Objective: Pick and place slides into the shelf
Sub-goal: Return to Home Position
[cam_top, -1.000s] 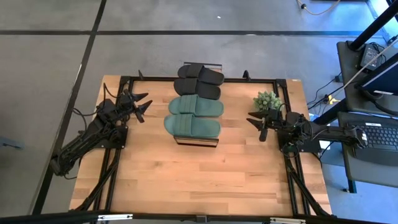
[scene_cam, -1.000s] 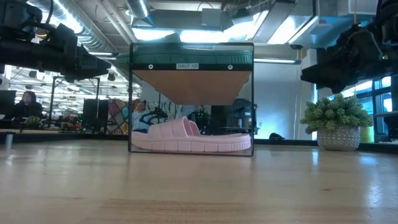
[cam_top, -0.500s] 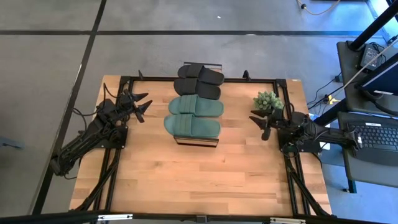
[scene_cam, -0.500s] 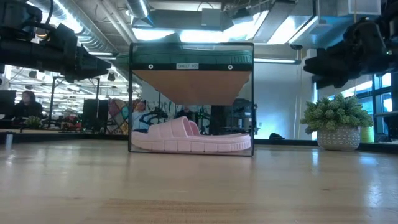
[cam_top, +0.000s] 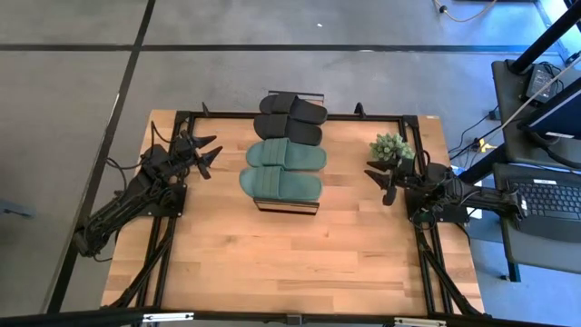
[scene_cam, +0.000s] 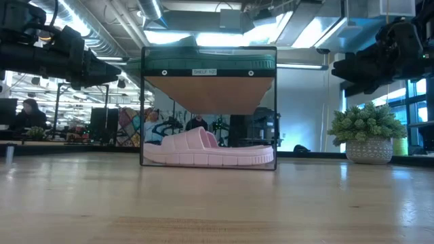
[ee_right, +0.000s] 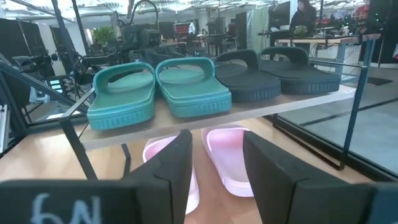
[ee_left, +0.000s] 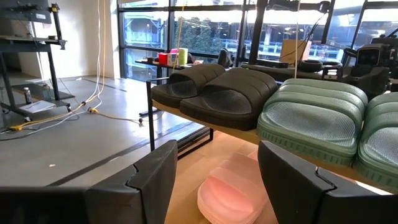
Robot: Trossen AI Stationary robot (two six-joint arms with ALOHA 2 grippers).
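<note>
"6N" on right pincer [ee_right: 216, 155] housing, sm. white label [scene_cam: 203, 71] on shelf [scene_cam: 209, 95] top front, "SHELF" + illegible no.

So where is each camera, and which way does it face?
High: overhead, looking straight down; left gripper and right gripper flank the shelf.
Low: tabletop height, level at the shelf's end; arms in top corners.
Left wrist: on left arm, facing shelf past its open fingers.
Right wrist: on right arm, likewise from the other side.
Wrists share: green slides, black slides, pink slides.
</note>
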